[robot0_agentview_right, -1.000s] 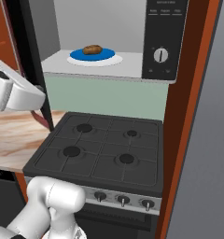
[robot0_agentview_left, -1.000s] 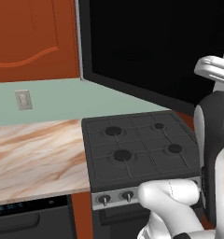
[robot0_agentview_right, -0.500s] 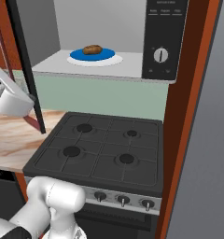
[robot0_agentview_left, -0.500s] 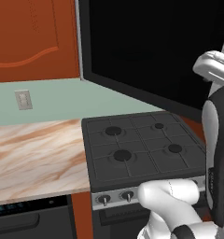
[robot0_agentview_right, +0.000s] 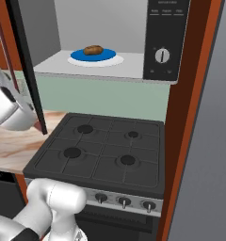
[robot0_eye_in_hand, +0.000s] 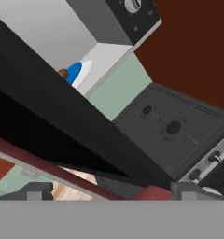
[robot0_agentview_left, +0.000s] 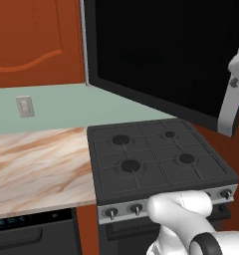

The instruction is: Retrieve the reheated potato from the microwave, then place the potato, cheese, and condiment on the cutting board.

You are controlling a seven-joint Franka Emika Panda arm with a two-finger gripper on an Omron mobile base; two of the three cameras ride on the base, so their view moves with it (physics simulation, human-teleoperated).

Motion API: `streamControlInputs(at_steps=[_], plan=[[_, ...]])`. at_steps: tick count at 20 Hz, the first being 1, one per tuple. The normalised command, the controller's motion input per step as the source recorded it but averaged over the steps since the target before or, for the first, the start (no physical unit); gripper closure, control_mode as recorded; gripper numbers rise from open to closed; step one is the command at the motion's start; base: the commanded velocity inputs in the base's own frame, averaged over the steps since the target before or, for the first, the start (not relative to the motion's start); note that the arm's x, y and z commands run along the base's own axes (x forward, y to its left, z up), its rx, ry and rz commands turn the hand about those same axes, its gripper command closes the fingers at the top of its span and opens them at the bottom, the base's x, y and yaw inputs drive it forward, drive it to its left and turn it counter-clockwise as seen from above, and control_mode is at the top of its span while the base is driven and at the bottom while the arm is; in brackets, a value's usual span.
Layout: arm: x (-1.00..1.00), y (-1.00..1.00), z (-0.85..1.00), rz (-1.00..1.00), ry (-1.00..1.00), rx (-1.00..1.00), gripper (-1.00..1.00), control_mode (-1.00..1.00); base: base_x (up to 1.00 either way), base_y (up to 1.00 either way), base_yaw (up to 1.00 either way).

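The microwave point(robot0_agentview_right: 166, 37) stands open above the stove, its black glass door point(robot0_agentview_left: 166, 50) swung out to the left. Inside, the tan-brown potato point(robot0_agentview_right: 93, 49) lies on a blue plate point(robot0_agentview_right: 108, 54). In the hand view the potato point(robot0_eye_in_hand: 62, 73) peeks out just above the door's edge point(robot0_eye_in_hand: 86, 126). My gripper point(robot0_eye_in_hand: 111, 193) is open at the door's lower edge, and the door's dark red handle bar point(robot0_eye_in_hand: 48, 169) runs between its wide-set fingertips. My white hand point(robot0_agentview_right: 6, 106) hangs left of the door. The cheese, condiment and cutting board are out of view.
A black gas stove point(robot0_agentview_right: 105, 150) sits under the microwave, with a marble counter point(robot0_agentview_left: 37, 164) to its left. An orange-red cabinet point(robot0_agentview_left: 32, 40) hangs above the counter. A tall red-brown panel point(robot0_agentview_right: 185, 117) closes off the stove's right side.
The jaws have opened wide and let go of the door handle. My hand has moved slightly down, still at the open door's lower edge.
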Motion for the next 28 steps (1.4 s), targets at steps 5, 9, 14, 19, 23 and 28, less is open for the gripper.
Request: streamControlInputs(at_steps=[5,9,14,19,23,28], plan=[[-0.41,-0.49,0.0,0.09,-0.1,0.29,-1.0,-1.0,0.0,0.0,0.0],[-0.48,-0.32,0.0,0.05,-0.13,0.31,-1.0,-1.0,0.0,0.0,0.0],[-0.12,-0.37,0.0,0.01,-0.06,0.24,-1.0,-1.0,0.0,0.0,0.0],[0.15,-0.34,-0.06,0.0,0.0,0.15,-1.0,-1.0,0.0,0.0,0.0],[0.33,-0.05,-0.25,0.01,0.0,0.13,-1.0,-1.0,0.0,0.0,0.0],[0.49,0.07,-0.22,0.06,0.0,0.12,-1.0,-1.0,0.0,0.0,0.0]])
